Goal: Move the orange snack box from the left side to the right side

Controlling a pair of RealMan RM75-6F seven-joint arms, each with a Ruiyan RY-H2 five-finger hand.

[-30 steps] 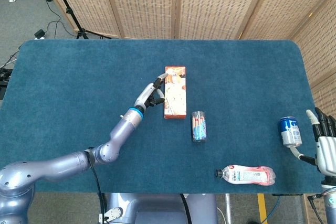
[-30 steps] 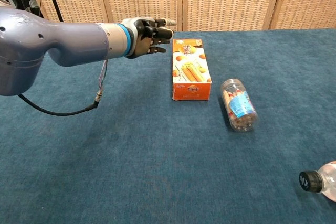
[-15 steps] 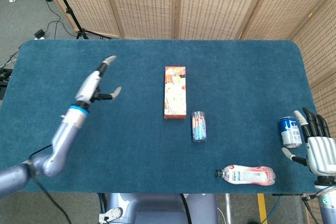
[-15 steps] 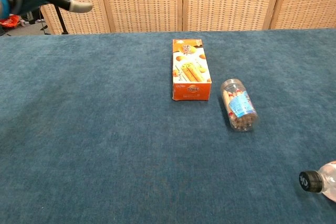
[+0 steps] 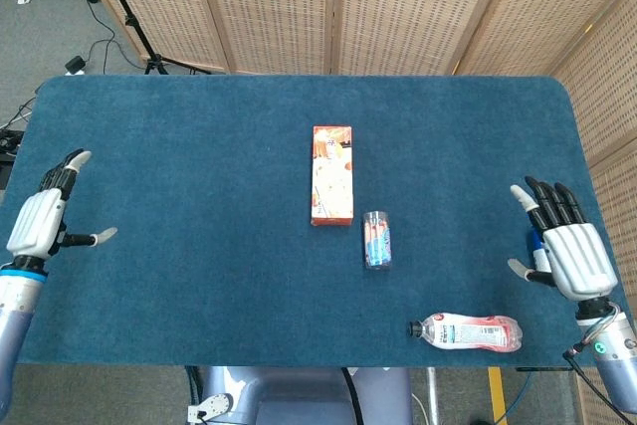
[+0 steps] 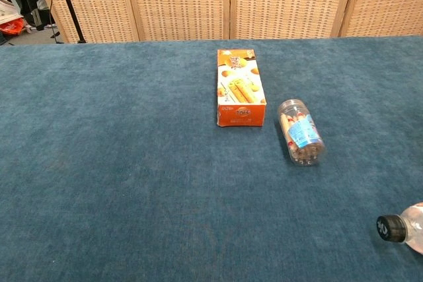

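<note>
The orange snack box lies flat near the middle of the blue table, its long side running away from me; the chest view shows the box too. My left hand hovers at the table's far left edge, fingers spread, holding nothing. At the far right edge my right hand is open as well, palm down, empty. Both hands are far from the box and neither shows in the chest view.
A clear jar with a blue label lies on its side just right of the box's near end. A plastic bottle with a red label lies near the front right edge. Wicker screens stand behind the table.
My left hand has drawn back from beside the box to the table's left edge. My right hand has moved up and now covers the blue can seen earlier. The box has not moved.
</note>
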